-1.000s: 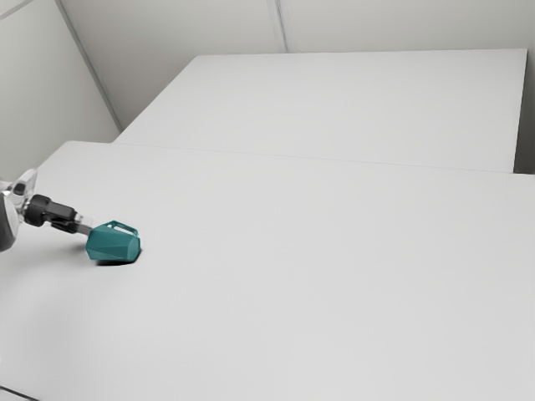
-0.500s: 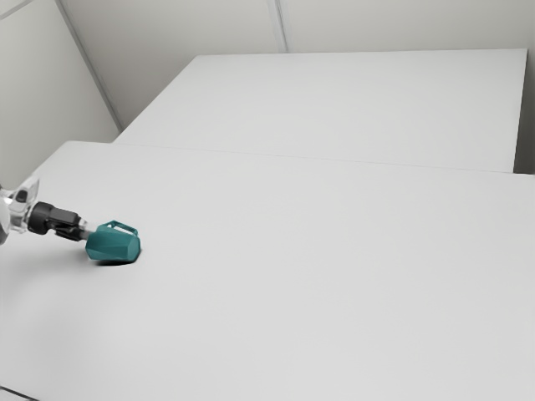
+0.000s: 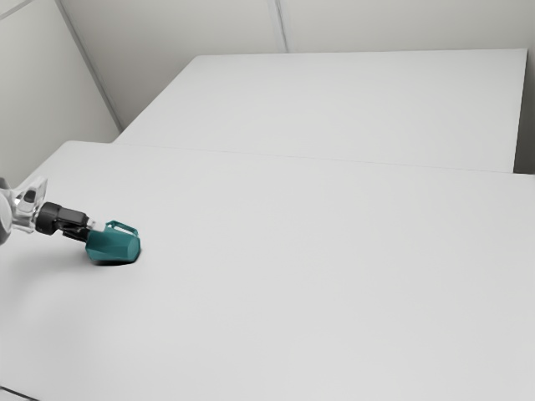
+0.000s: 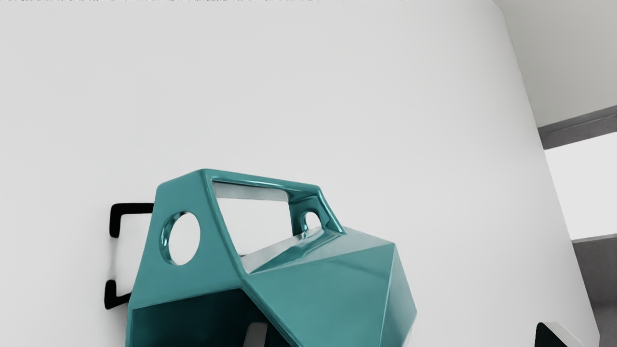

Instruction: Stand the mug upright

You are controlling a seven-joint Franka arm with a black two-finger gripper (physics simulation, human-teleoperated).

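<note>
On its side, the mug point(image 3: 115, 248) is seen at the exterior view's nine o'clock, its wall straddled by the spread claw point(image 3: 97, 226).

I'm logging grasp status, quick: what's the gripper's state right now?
Gripper: open, holding nothing; one finger inside the mouth of the mug, the other outside.

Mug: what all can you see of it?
The mug is glossy teal, faceted, possibly ceramic, with a dark interior and an angular handle pierced by round holes. It lies on its side on the white table, handle up, mouth toward the pincer, one finger inside, the other outside. I can't tell whether either touches it.
</note>
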